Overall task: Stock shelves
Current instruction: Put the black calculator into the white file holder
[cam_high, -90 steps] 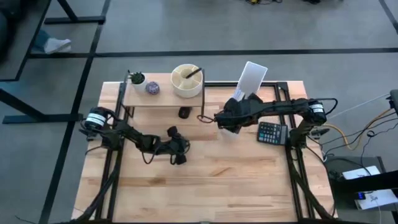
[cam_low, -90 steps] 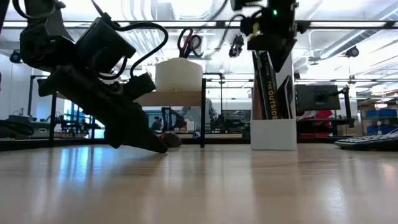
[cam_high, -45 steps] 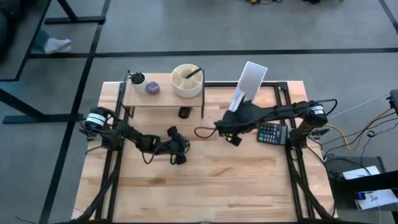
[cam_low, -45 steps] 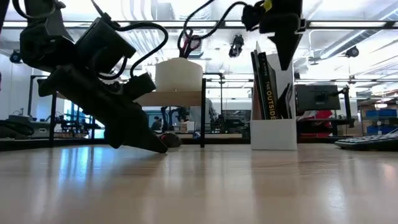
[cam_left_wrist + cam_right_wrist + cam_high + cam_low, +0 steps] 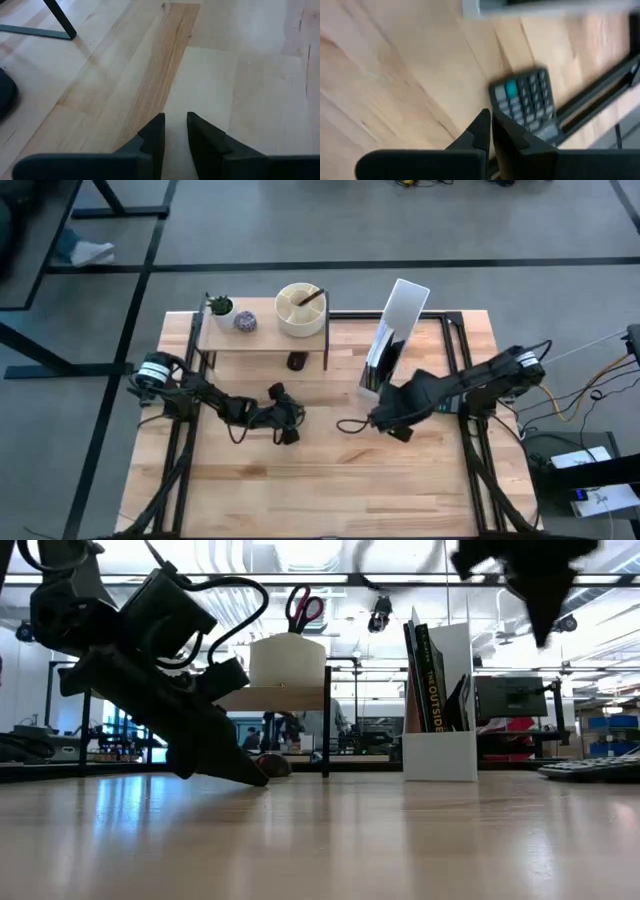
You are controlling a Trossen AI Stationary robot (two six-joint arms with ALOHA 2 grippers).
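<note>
The low light-wood riser shelf on thin black legs (image 5: 263, 340) is seen at about 11 o'clock on the wooden tabletop (image 5: 330, 480), its long axis running 9 to 3 o'clock. A small potted plant (image 5: 220, 306), a purple ball (image 5: 245, 322) and a cream round holder (image 5: 300, 310) are already carried on it. The right gripper (image 5: 385, 423) is held above the tabletop near its middle, fingers nearly closed on nothing. The black calculator (image 5: 526, 102), seen in the right wrist view just ahead of those fingers, is judged the likeliest next item. From the right gripper the shelf lies toward 10 o'clock. The left gripper (image 5: 287, 433), narrowly parted and empty, rests nearer, at the shelf's 6 o'clock.
</note>
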